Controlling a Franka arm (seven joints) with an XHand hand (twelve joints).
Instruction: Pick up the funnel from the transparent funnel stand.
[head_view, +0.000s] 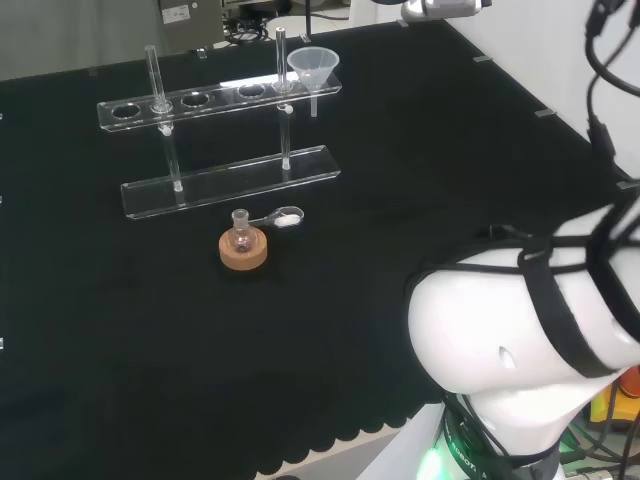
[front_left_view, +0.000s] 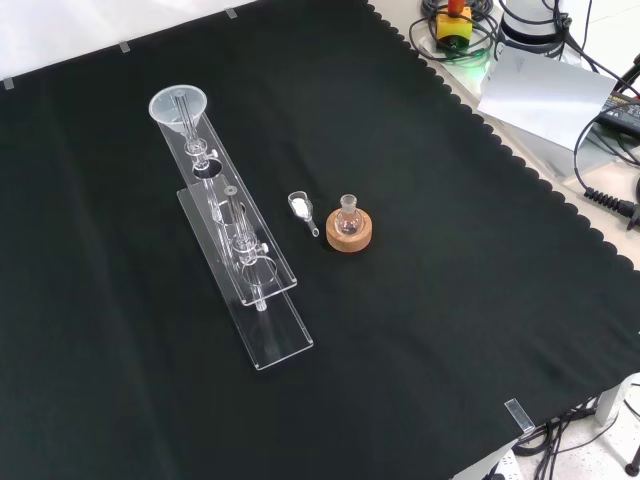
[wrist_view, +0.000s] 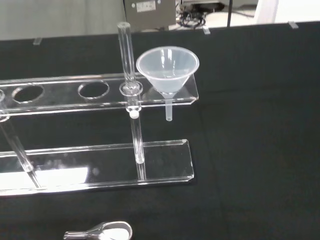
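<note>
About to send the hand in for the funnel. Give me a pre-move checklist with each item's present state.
1. Funnel seated upright in the end hole of the transparent funnel stand: ok.
2. Funnel stem hangs free below the upper rail: ok.
3. Space above the funnel unobstructed: ok.
4. Upright rod stands close beside the funnel, little room on that side: not ok.
5. Small flask on its cork ring and spoon stand apart from the stand: ok.
6. Hand posture: cannot tell.

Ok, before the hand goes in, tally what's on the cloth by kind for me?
Funnel: 1
Clear funnel stand: 1
Small flask: 1
Cork ring: 1
Clear scoop with white powder: 1
Total: 5
</note>
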